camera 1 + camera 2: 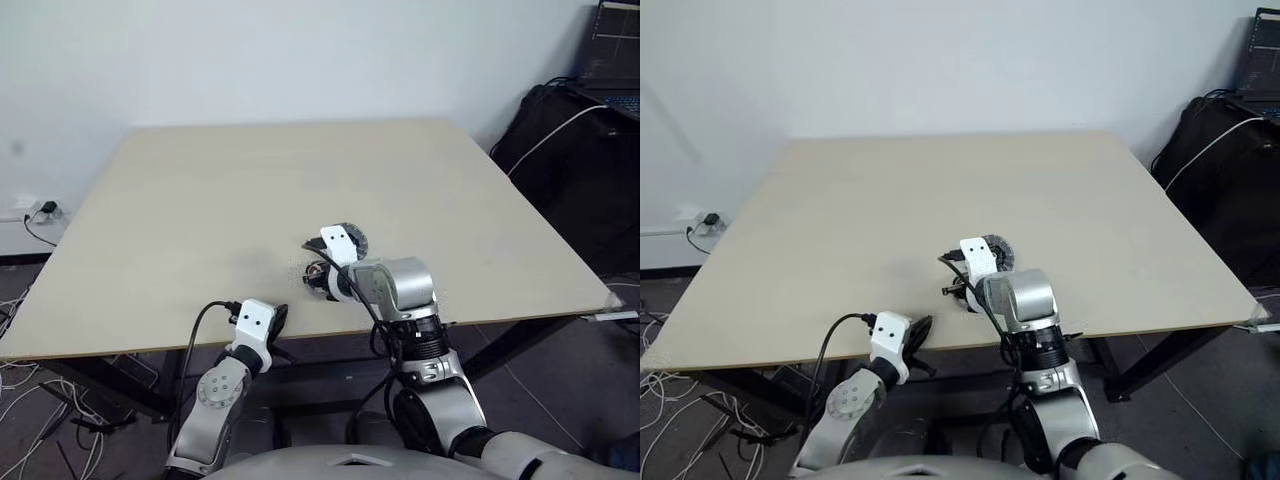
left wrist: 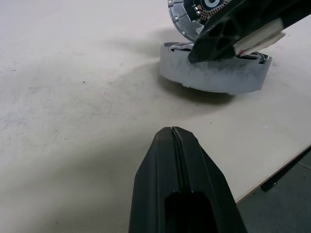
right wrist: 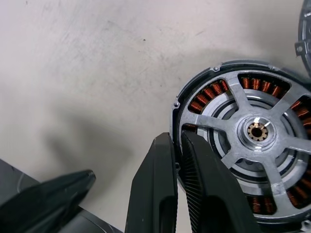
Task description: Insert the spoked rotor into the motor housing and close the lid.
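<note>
The motor housing (image 3: 228,77), a grey cup with copper windings, lies near the table's front edge. The spoked rotor (image 3: 256,131) sits inside it, silver spokes over the windings. My right gripper (image 3: 178,140) points down at the housing's near side, its fingers just opening at the rotor's rim at the housing wall. In the head views the right gripper (image 1: 320,272) covers most of the housing. The lid (image 1: 354,237) rests just behind it, its edge seen in the left wrist view as the lid (image 2: 187,12). My left gripper (image 2: 173,138) is shut and empty, a little short of the housing (image 2: 214,75).
The pale table (image 1: 200,200) has open surface to the left and behind the parts. Its front edge runs just below both grippers. A black bag (image 1: 580,170) and a laptop (image 1: 615,60) stand off the table's right. Cables (image 1: 30,400) lie on the floor left.
</note>
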You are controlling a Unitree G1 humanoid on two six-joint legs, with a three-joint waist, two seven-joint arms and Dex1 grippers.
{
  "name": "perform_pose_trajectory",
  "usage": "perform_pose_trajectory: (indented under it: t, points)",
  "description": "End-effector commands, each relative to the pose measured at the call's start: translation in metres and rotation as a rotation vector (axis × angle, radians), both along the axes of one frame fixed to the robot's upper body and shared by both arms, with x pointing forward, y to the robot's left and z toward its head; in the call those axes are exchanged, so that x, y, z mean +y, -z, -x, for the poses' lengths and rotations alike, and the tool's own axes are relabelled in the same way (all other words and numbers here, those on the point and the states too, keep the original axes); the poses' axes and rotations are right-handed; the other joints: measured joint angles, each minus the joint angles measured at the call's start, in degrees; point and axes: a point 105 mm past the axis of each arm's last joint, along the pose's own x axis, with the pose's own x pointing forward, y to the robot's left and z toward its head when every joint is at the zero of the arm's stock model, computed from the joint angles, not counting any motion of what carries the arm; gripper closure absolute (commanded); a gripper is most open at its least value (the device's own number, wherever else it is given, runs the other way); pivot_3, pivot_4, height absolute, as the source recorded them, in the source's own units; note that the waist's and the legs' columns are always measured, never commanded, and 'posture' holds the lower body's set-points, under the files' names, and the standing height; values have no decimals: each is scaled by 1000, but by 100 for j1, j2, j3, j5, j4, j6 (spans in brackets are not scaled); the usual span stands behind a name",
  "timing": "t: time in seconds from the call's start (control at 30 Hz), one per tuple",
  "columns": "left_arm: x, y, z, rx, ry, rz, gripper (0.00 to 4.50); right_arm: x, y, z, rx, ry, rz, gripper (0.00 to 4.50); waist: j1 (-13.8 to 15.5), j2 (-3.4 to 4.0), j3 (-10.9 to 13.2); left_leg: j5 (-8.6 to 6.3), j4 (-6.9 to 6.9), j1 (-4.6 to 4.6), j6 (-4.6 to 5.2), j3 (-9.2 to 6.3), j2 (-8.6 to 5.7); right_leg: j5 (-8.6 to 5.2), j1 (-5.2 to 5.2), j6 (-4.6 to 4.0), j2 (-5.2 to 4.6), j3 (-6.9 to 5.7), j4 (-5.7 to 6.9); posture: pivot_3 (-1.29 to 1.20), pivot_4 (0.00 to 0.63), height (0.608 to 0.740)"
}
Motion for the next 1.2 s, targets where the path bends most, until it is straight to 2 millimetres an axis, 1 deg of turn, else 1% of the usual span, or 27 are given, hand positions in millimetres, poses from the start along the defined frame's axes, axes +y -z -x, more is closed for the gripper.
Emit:
perform_pose_trajectory:
  t: [0.03,0.13,0.17,0.2,0.33,0.4,0.47,0.53,0.63,0.73,0.8,0.93,1.1,1.2]
  points:
    - [-1,-12,-4,-43,-4,18,4500,8,-5,-4,-19,-6,-20,3530,-16,2,1,0,0,0,0,2,3,0,0,3,-2,-6,0,0,0,740]
    - [-1,-13,-4,-43,-6,19,4500,14,-7,-3,-25,-18,-31,2590,-33,7,4,0,-2,0,-1,3,9,-2,-4,8,-3,-13,0,0,0,740]
    - [-1,-13,-5,-43,-7,19,4500,16,-9,-3,-33,-23,-37,2211,-36,7,3,0,-7,1,-1,3,10,-2,-4,8,-2,-13,0,0,0,740]
    - [-1,-13,-5,-42,-7,19,4500,18,-13,-3,-44,-38,-49,1929,-38,7,4,1,-11,3,-3,4,11,-3,-4,8,-1,-13,-2,0,0,740]
    - [0,-13,-5,-42,-7,19,4500,22,-32,-1,-119,-149,-70,1929,-43,7,6,4,-15,3,-7,4,11,-2,-7,7,0,-13,-5,0,0,740]
    - [-1,-12,-6,-42,-5,19,4500,23,-41,4,-175,-269,-55,1929,-43,7,6,4,-15,2,-7,6,10,-3,-7,7,-2,-12,-9,0,0,740]
    - [-2,-12,-7,-41,-2,20,4500,22,-45,14,-230,-434,-22,1929,-41,4,7,4,-14,1,-7,7,8,-4,-6,7,-4,-11,-14,0,0,740]
    - [-3,-12,-7,-41,0,21,4500,17,-43,21,-254,-555,19,1929,-46,2,8,4,-14,1,-6,6,7,-8,-5,7,-5,-11,-19,0,0,740]
    - [-3,-11,-7,-39,1,24,4500,4,-37,26,-321,-739,144,1929,-46,-2,11,4,-15,1,-6,4,7,-15,-6,9,-3,-12,-20,0,0,740]
    - [-3,-11,-7,-38,1,25,4500,-8,-29,22,-419,-892,291,1929,-41,-13,20,4,-14,1,-6,3,6,-18,-6,13,-3,-13,-19,0,0,740]
    - [-3,-10,-7,-38,-1,24,4500,-15,-25,20,-454,-971,367,1929,-38,-21,25,4,-12,2,-6,3,5,-19,-5,16,-3,-13,-19,0,0,740]
    - [-2,-9,-7,-36,-5,22,4500,-20,-21,19,-475,-1085,428,1929,-19,-33,33,4,-7,2,-6,3,6,-19,-4,17,-3,-13,-17,0,0,740]
    - [-2,-8,-7,-37,-8,20,4500,-24,-17,16,-489,-1171,491,1929,22,-34,33,4,-4,2,-6,3,6,-18,-3,15,-3,-13,-16,0,0,740]
    - [-1,-8,-7,-38,-9,19,4500,-24,-14,14,-485,-1188,499,1929,56,-34,34,4,-2,2,-6,3,6,-18,-2,15,-3,-13,-16,0,0,740]
